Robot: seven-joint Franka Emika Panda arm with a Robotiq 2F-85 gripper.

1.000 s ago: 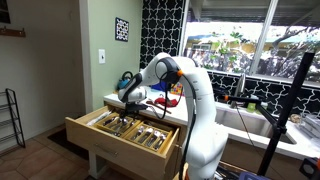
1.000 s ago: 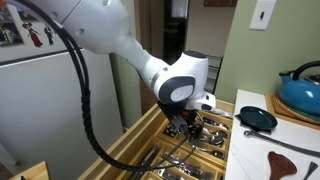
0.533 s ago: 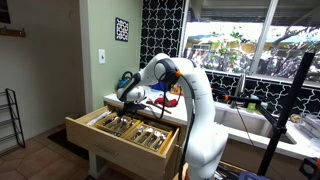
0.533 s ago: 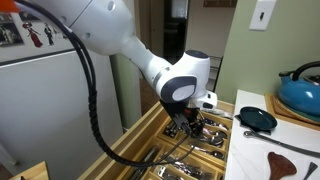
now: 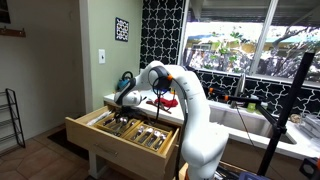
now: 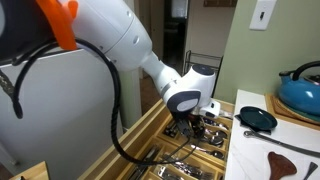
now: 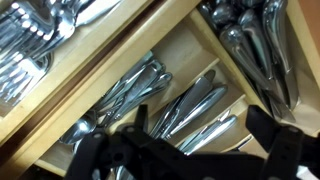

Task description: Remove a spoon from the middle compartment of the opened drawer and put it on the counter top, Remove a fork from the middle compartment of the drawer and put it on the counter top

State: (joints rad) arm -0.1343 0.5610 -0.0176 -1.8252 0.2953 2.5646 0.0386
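Observation:
The drawer [image 5: 96,137] stands pulled open under the white counter top [image 6: 262,150], and its wooden dividers hold silver cutlery. My gripper [image 6: 190,126] is low over the drawer's middle part in both exterior views [image 5: 122,114]. In the wrist view the gripper [image 7: 185,142] is open, with one dark finger [image 7: 95,152] on the left and the other on the right. Several silver cutlery handles [image 7: 192,104] lie in the wooden compartment between the fingers. Nothing is held. I cannot tell spoons from forks below the gripper.
A blue kettle [image 6: 301,88], a small black pan [image 6: 258,118] and a brown wooden utensil [image 6: 290,165] sit on the counter top. More cutlery fills the neighbouring compartments [image 7: 255,50]. A wall rises behind the counter, and a sink counter [image 5: 250,118] lies beside the robot.
The arm has swung its upper links round, and an orange part now shows at the top of an exterior view. The gripper has sunk slightly lower over the cutlery.

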